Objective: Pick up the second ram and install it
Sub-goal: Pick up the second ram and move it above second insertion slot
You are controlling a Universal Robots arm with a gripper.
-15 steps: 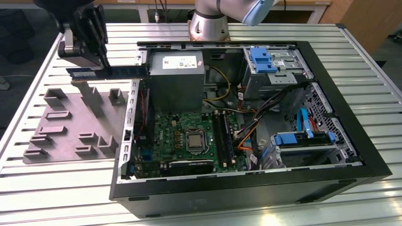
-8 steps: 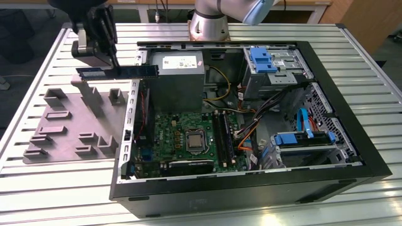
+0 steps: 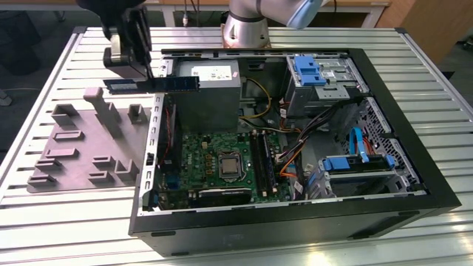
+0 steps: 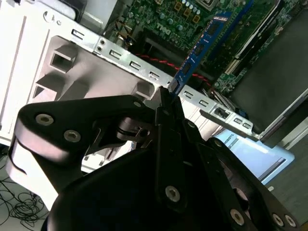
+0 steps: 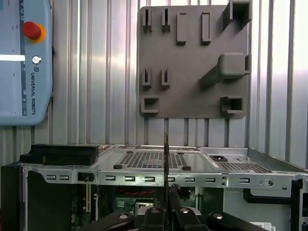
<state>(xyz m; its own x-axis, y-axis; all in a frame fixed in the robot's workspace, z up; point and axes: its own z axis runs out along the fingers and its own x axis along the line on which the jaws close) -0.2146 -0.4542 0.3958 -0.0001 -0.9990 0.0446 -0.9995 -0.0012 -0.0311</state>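
Noted below the gripper (image 3: pixel 150 77): open computer case (image 3: pixel 296 221), green motherboard (image 3: pixel 221 160) within, grey tray (image 3: pixel 81 144) alongside. Found pinched in its closed jaws, aloft over the case's side wall (image 3: pixel 157 113): second ram (image 3: pixel 177 83), level, edge-down. Judged needful: stick held level and square to the motherboard, clear of wall and cables (image 3: pixel 296 152), seated with even pressure.

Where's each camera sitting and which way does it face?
Exterior view: high up, looking down into the open computer case; arm and gripper show.
Second wrist view: behind the gripper, facing along the second ram toward the motherboard.
First wrist view: behind the gripper, facing the grey tray past the case.
Shared: gripper holding the second ram.
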